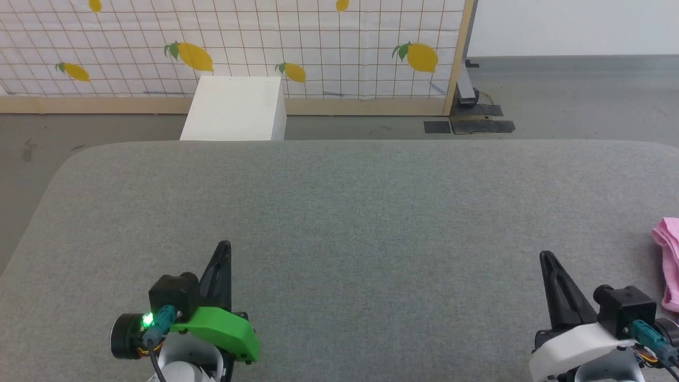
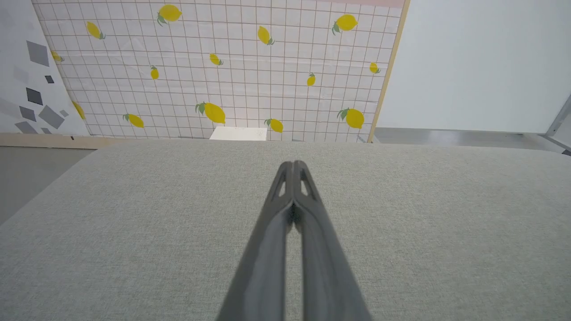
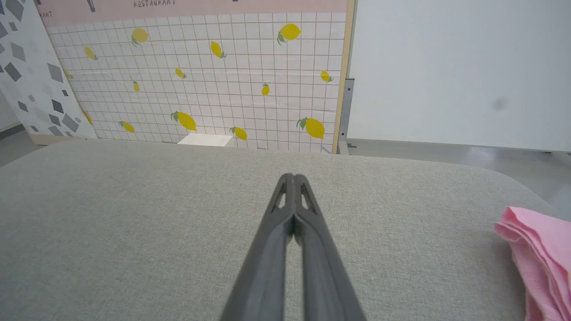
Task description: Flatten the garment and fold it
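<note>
The garment (image 1: pixel 669 260) lay bunched at the far right side of the grey fabric surface (image 1: pixel 339 212), just to the right of the right gripper (image 1: pixel 546 258) and apart from it. The right wrist view gave its stacked pink layers more clearly than the head view. The right gripper and the left gripper (image 1: pixel 225 247) each had their fingers pressed together, holding nothing. In the right wrist view, the word "RESTAURANT" (image 3: pixel 154 3) could be read above the lemon-print panel (image 3: pixel 200 80).

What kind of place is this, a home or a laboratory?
Probably a staged test room, not a real home: a printed lemon-tile backdrop panel on a wooden frame, a grey fabric-covered surface, and a bare grey floor.
</note>
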`<state>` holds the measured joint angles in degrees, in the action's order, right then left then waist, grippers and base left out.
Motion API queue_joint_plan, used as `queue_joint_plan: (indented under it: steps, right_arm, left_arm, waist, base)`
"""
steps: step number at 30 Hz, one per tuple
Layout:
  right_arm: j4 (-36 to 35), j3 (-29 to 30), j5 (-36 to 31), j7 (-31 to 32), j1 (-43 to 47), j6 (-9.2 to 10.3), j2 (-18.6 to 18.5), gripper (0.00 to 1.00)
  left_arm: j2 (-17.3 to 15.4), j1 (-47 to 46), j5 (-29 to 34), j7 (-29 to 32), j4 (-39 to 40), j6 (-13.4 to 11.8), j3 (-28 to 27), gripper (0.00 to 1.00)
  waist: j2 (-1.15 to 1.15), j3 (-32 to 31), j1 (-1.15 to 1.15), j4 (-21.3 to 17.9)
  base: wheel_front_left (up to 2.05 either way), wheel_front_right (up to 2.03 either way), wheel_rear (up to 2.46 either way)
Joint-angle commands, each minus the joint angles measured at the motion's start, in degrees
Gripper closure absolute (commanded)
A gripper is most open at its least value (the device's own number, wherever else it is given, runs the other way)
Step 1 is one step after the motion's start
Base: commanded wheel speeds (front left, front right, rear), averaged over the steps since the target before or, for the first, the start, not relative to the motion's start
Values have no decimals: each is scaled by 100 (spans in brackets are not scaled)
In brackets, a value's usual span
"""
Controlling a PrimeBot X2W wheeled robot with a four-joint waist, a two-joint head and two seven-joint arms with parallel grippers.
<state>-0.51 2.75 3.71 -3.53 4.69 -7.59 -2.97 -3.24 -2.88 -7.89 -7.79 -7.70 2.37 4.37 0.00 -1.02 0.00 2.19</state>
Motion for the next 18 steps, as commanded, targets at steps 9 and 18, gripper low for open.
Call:
queue_joint_plan:
  steps: [9, 18]
  right_arm:
    - [21, -52, -86, 60, -153, 5, 5, 100]
    - [26, -87, -131, 107, -203, 6, 5, 100]
  left_arm:
    - [19, 104, 188, 121, 142, -60, -81, 100]
    - [22, 133, 284, 226, 242, -88, -138, 100]
  waist:
    - [0, 15, 0, -31]
    - [0, 29, 0, -61]
  base:
    - [0, 0, 0]
    - [0, 0, 0]
